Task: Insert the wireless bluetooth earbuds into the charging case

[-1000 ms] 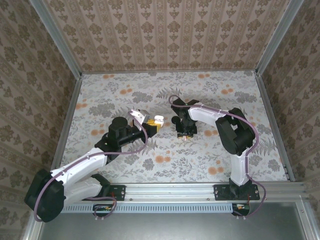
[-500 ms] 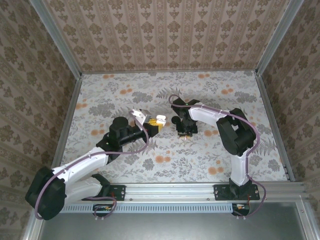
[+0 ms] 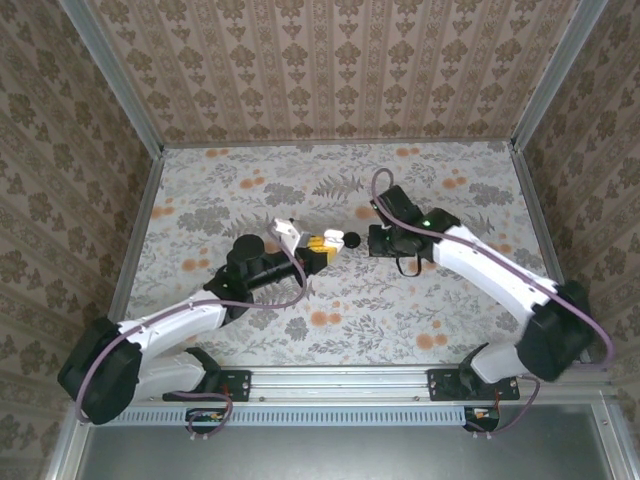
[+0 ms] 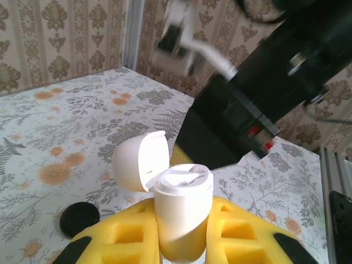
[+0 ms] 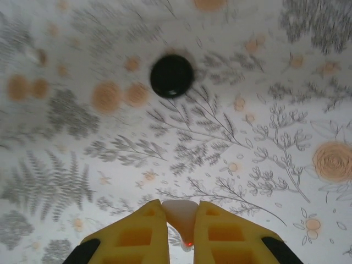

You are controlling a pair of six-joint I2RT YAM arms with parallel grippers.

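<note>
**Left gripper (image 3: 322, 246) clamped on charging case (image 3: 331, 237)**

Top view: you see it mid-frame, with a black disc (image 3: 352, 238) just right. Left wrist: the case's lid (image 4: 140, 166) stands open, lower centre. Right wrist: your right gripper (image 5: 181, 223) pinches a white earbud (image 5: 180, 213), bottom centre.

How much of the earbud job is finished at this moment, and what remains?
Done: the white charging case is open, lid back, gripped in the left claw. In hand: the right claw is shut on a small white piece, apparently an earbud. Left: carrying it to the case and seating it. Whether a bud already sits inside, I cannot tell. A black disc lies on the table.
</note>
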